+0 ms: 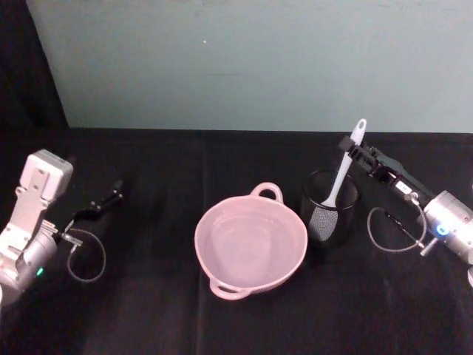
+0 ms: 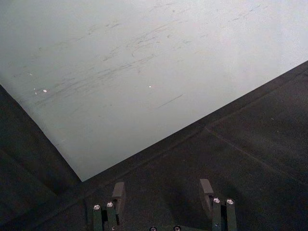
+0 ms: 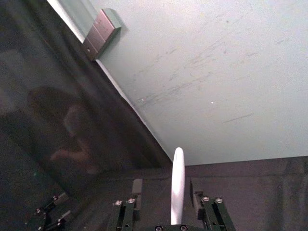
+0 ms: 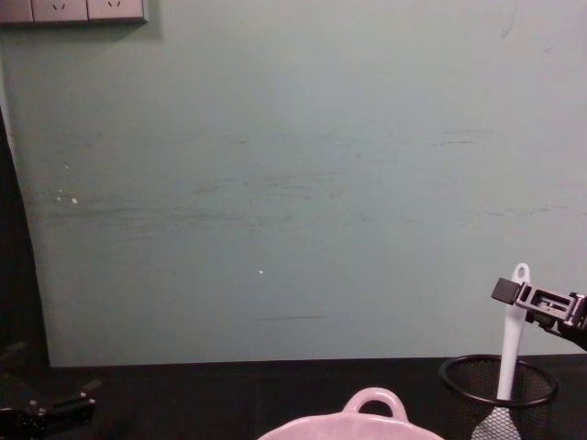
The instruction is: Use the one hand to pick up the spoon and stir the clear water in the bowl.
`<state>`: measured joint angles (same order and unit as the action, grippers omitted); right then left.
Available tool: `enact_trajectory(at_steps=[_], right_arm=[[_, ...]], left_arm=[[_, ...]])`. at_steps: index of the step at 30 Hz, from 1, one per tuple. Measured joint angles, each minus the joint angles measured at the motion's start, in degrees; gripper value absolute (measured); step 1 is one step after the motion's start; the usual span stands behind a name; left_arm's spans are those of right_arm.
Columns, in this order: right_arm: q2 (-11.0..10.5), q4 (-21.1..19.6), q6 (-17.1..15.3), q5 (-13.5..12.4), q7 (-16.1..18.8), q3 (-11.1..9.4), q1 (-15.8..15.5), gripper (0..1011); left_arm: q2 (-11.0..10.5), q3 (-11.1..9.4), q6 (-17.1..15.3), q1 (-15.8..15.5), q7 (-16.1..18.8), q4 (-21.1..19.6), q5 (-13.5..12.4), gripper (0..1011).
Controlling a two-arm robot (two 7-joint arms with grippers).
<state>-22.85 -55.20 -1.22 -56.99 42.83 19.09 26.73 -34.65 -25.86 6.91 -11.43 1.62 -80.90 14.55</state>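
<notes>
The white spoon (image 1: 341, 177) stands tilted in a black wire-mesh cup (image 1: 330, 211), blade down and handle up. My right gripper (image 1: 353, 149) is at the upper handle, open. In the right wrist view the spoon handle (image 3: 177, 185) rises between the two fingers (image 3: 137, 187), with a gap on each side. From the chest, the right gripper (image 4: 530, 298) sits just below the tip of the spoon (image 4: 510, 344). The pale pink bowl (image 1: 251, 242) rests left of the cup, with a faint waterline inside. My left gripper (image 1: 109, 200) is parked far left and is open (image 2: 162, 190) over bare cloth.
Black cloth covers the table up to a pale green wall behind. The mesh cup (image 4: 500, 390) stands close to the bowl's rim (image 4: 371, 403). A cable loop (image 1: 395, 229) hangs by the right wrist. Wall sockets (image 4: 73, 9) are high on the left.
</notes>
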Motion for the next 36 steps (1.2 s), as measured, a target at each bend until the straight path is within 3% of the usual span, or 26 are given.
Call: enact_trajectory(at_steps=[6, 12, 15, 16, 20, 24, 28, 29, 35, 36], right_arm=[[-0.4, -0.8, -0.2, 0.7, -1.8, 0.0, -0.5, 760], [-3.8, -8.9, -2.4, 4.7, -11.0, 0.7, -3.3, 934], [-6.9, -16.1, -3.3, 9.0, -17.4, 0.9, -6.1, 1003], [-6.9, -16.1, -3.3, 9.0, -17.4, 0.9, -6.1, 1003], [-10.1, -23.1, -3.0, 12.5, -21.1, -0.2, -9.7, 1002], [-12.4, -27.5, -2.2, 15.0, -23.2, -1.5, -12.5, 1002], [-14.8, -31.1, -1.6, 20.1, -27.0, -2.0, -14.4, 1002], [-15.5, -31.9, -1.6, 22.8, -28.8, -1.7, -14.7, 1003], [-16.2, -31.8, -0.6, 32.3, -33.7, 0.6, -13.8, 1002], [-15.8, -31.3, 0.3, 35.1, -35.2, 1.3, -13.4, 1003]], left_arm=[[0.0, 0.0, 0.0, 0.0, 0.0, 0.0, 0.0, 1005], [0.0, 0.0, 0.0, 0.0, 0.0, 0.0, 0.0, 1005], [0.0, 0.0, 0.0, 0.0, 0.0, 0.0, 0.0, 1005], [0.0, 0.0, 0.0, 0.0, 0.0, 0.0, 0.0, 1005], [0.0, 0.0, 0.0, 0.0, 0.0, 0.0, 0.0, 1005], [0.0, 0.0, 0.0, 0.0, 0.0, 0.0, 0.0, 1005], [0.0, 0.0, 0.0, 0.0, 0.0, 0.0, 0.0, 1005], [0.0, 0.0, 0.0, 0.0, 0.0, 0.0, 0.0, 1005], [0.0, 0.0, 0.0, 0.0, 0.0, 0.0, 0.0, 1005], [0.0, 0.0, 0.0, 0.0, 0.0, 0.0, 0.0, 1005]])
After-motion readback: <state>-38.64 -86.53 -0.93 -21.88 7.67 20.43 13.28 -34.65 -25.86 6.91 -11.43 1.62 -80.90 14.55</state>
